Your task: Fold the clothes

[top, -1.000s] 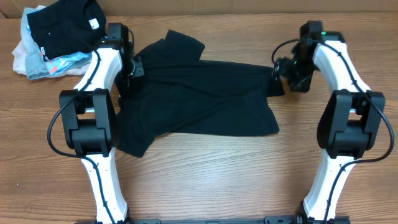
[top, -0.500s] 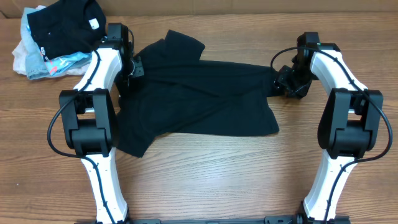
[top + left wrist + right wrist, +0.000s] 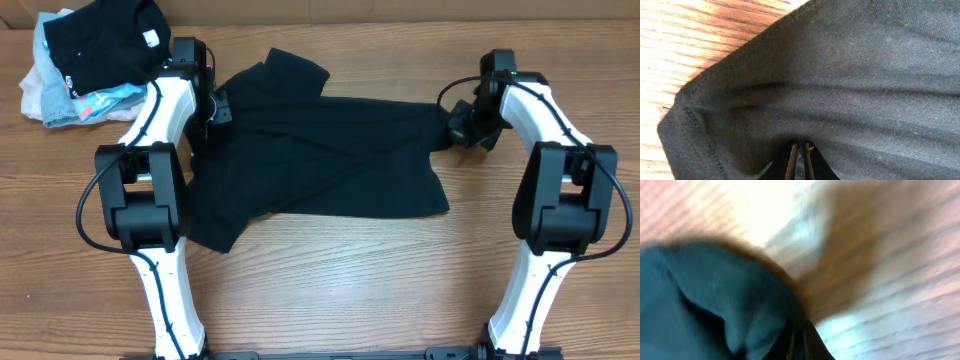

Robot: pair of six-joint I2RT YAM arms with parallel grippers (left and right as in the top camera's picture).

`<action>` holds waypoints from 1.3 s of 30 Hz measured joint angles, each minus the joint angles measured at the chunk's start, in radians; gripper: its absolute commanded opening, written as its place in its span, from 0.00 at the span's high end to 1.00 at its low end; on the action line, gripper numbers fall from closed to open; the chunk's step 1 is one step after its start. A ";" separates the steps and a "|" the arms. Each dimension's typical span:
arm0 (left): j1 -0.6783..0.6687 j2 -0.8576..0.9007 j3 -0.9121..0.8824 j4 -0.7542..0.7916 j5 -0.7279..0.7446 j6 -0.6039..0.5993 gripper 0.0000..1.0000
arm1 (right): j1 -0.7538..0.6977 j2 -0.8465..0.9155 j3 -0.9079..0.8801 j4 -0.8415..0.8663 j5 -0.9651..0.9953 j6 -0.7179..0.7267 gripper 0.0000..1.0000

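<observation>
The clothes, a black T-shirt [image 3: 320, 165], lie spread and creased across the middle of the wooden table. My left gripper [image 3: 212, 108] is at its far left edge. In the left wrist view the left gripper [image 3: 799, 161] is shut on a fold of the shirt [image 3: 850, 85], whose stitched hem corner rests on the wood at left. My right gripper [image 3: 452, 126] is at the shirt's right end. The right wrist view is blurred, but the right gripper [image 3: 798, 342] appears shut on the edge of the dark shirt [image 3: 715, 300].
A pile at the far left corner holds another black garment with a pale label [image 3: 105, 40], a light-blue piece [image 3: 100, 102] and a pale pink piece [image 3: 35, 92]. The wooden table [image 3: 350, 280] shows bare in front of the shirt. Both arm bases stand at the near edge.
My right gripper has shifted a little to the shirt's right edge and closed on it. The left arm and the shirt's left side have not moved.
</observation>
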 measured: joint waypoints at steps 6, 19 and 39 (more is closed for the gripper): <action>0.000 0.000 0.000 0.000 0.000 0.000 0.89 | -0.045 0.014 0.233 0.062 0.049 -0.056 0.96; 0.000 0.000 0.000 -0.006 0.000 0.000 0.90 | -0.055 0.014 0.341 0.054 0.208 -0.106 0.00; 0.013 0.079 0.502 -0.528 0.002 0.005 0.45 | -0.051 0.014 0.341 -0.195 -0.006 -0.106 0.00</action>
